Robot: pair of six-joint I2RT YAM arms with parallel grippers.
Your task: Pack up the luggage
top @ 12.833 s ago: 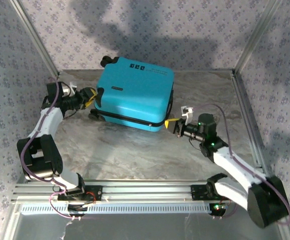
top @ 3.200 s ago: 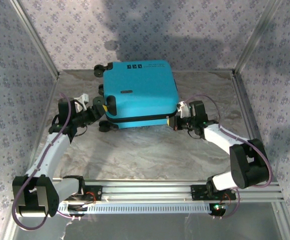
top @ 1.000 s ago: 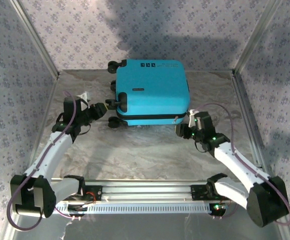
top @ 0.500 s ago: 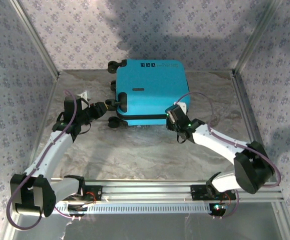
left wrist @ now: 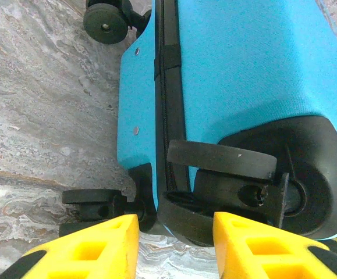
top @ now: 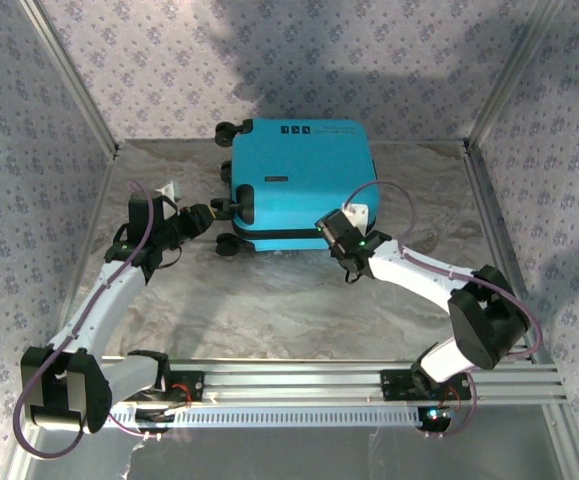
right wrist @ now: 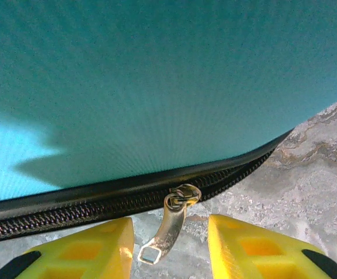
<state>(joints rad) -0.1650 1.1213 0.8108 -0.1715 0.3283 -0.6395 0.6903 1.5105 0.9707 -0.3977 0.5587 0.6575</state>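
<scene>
The turquoise luggage (top: 304,180) lies flat and closed at the back middle of the table, wheels pointing left. My left gripper (top: 201,220) is open at its wheel end; a black wheel (left wrist: 220,160) sits just beyond the gap between the yellow fingers (left wrist: 92,250). My right gripper (top: 327,229) is open at the near side of the luggage (right wrist: 156,75), over the black zipper (right wrist: 69,206). A metal zipper pull (right wrist: 169,226) hangs down between its yellow fingers (right wrist: 249,247) without being pinched.
Marbled tabletop (top: 269,300) spreads in front of the luggage. Metal frame posts (top: 69,75) and patterned walls enclose the space. A rail (top: 289,385) runs along the near edge. A second wheel (left wrist: 105,21) shows farther along the luggage (left wrist: 249,64).
Over the sequence the luggage was turned and slid right. In the last second my right gripper swung left along the near zipper side to the pull; the left arm stayed still.
</scene>
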